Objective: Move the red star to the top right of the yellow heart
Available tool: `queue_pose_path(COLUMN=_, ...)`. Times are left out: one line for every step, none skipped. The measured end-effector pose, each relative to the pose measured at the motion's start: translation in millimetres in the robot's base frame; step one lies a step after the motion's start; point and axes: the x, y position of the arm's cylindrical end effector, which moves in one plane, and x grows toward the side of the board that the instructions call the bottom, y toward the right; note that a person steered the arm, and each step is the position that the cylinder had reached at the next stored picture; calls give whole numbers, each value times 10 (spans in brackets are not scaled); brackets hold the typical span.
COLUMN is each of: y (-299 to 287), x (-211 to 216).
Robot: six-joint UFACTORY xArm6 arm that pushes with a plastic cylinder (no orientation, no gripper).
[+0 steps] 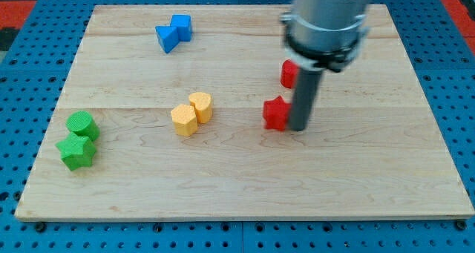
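A red block [276,113], which looks like the star, lies right of the board's middle. My tip [298,128] stands against its right side, touching or nearly touching it. A second red block [287,73] sits just above, partly hidden behind the rod, so its shape is unclear. Two yellow blocks touch each other left of the red ones. The upper right one [201,105] has a rounded top like a heart. The lower left one [184,120] looks angular. The red star lies about a hundred pixels to the right of the yellow heart, slightly lower.
Two blue blocks [174,33] touch at the view's top left. A round green block [81,124] and a green star [76,151] sit near the board's left edge. The wooden board [237,194] lies on a blue pegboard.
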Motion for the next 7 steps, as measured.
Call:
queue_pose_path(y=-322, x=187)
queue_pose_path(y=-286, x=106)
queue_pose_path(y=148, x=225)
queue_pose_path(y=127, x=54)
queue_pose_path(y=28, x=-247)
queue_pose_path(y=-135, x=-522)
queue_pose_path(y=-115, x=-659)
